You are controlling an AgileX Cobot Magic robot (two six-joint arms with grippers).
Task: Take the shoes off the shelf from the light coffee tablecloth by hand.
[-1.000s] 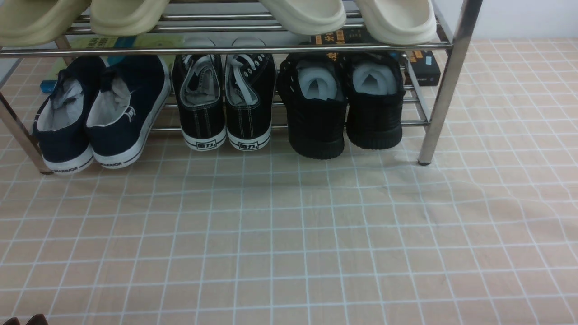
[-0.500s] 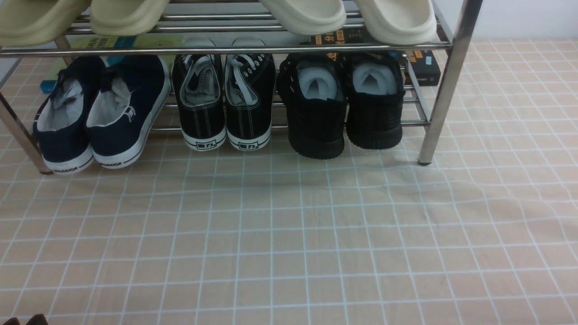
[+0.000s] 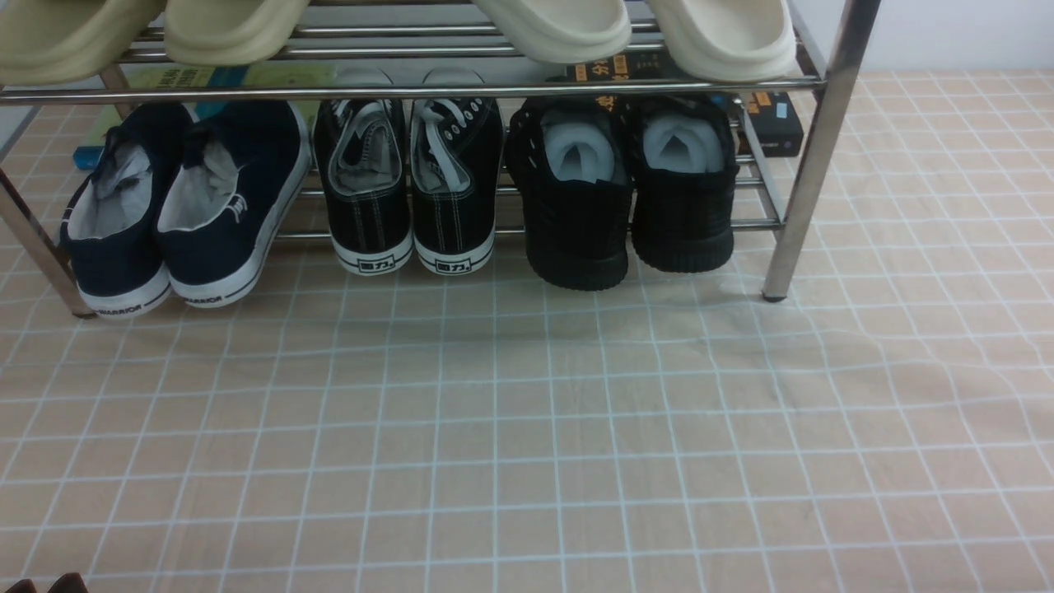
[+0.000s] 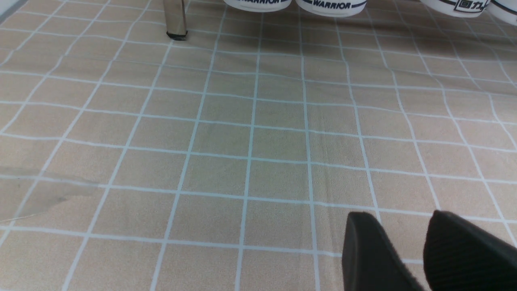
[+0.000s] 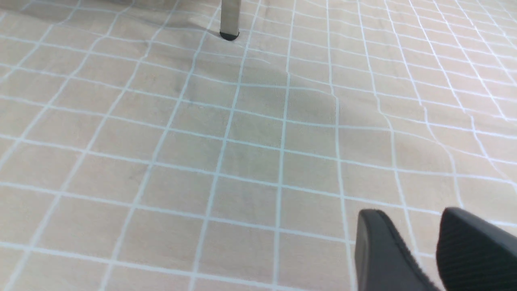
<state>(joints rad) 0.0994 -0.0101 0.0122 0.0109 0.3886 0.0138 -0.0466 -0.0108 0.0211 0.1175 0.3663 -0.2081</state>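
- Right gripper (image 5: 414, 212) is holding nothing, and its 2 fingers are standing apart over the light coffee tablecloth (image 3: 510, 412).
- Left gripper (image 4: 400, 216) is showing 2 fingers apart too, with nothing between them.
- Black knit shoes (image 3: 576, 239) are sitting side by side on the low level of the shelf (image 3: 412, 92), with their heels facing the robot.
- Since the pair is resting near the right leg (image 3: 808, 181), the right arm is looking like the better helper for reaching in.
- That arm is needing to go forward low, because the top bars and the cream clogs (image 3: 568, 49) are hanging over the shoes.
- For a good grab, the fingers are needing to open wide enough for the back of 1 shoe, with 1 finger going inside and 1 outside.
- Slow moving is helping here, since the canvas sneakers (image 3: 370, 222) are sitting just beside the pair and a bump is maybe pushing them.
- Soft tops are probably bending, so a firm but gentle squeeze is making sense.
- After the grab, a little lift is freeing the sole from the bars, and a straight pull is bringing the shoe out.
- Nothing is being taken off so far: 2 shoes are needing a ride.
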